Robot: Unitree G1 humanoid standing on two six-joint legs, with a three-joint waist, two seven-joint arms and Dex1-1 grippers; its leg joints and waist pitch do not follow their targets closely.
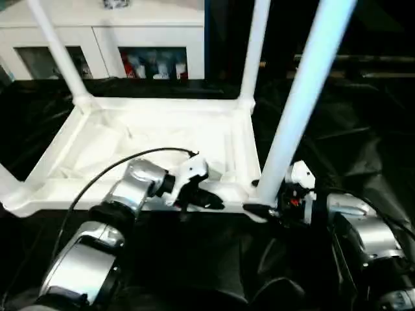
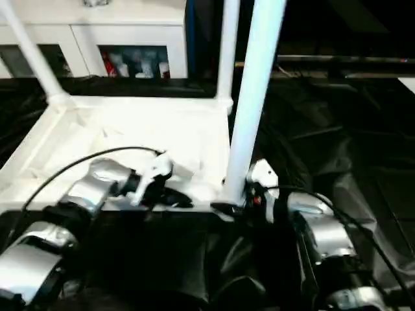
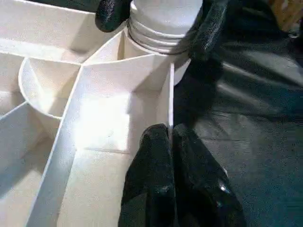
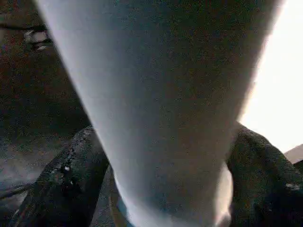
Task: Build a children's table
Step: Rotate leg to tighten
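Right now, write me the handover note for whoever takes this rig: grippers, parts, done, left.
Left gripper: shut, fingertips at the tabletop's near rim wall, pinching it.
Right gripper: fingers either side of the near-right leg's base at its corner socket; whether it grips, cannot tell.
Parts: tabletop lies underside up on the black sheet. Far-left leg and far-right leg stand in their sockets; a fourth leg shows at the near-left corner.
Left: confirm the near-right leg is fully seated, then turn the table upright.
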